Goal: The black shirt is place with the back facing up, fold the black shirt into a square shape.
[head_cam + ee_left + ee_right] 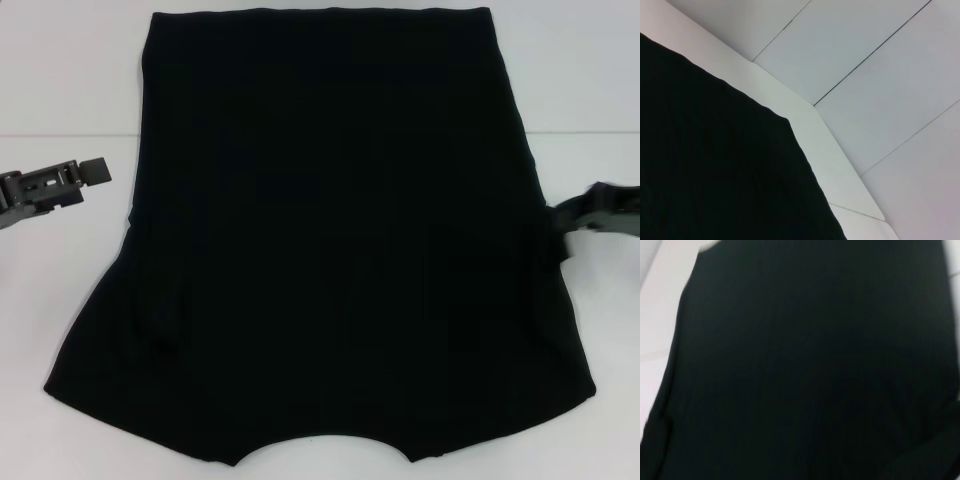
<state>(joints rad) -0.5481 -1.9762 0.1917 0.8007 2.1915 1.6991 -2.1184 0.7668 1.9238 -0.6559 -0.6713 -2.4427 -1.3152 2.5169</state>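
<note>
The black shirt [330,240] lies flat on the white table [60,70], neckline toward the robot, sleeves folded in; the head view alone shows the left gripper [95,172] just off its left edge, fingers open, and the right gripper [575,218] blurred at its right edge, its grip impossible to tell.

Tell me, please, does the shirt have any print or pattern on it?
No. The shirt is plain black with no print, best seen in the head view.
</note>
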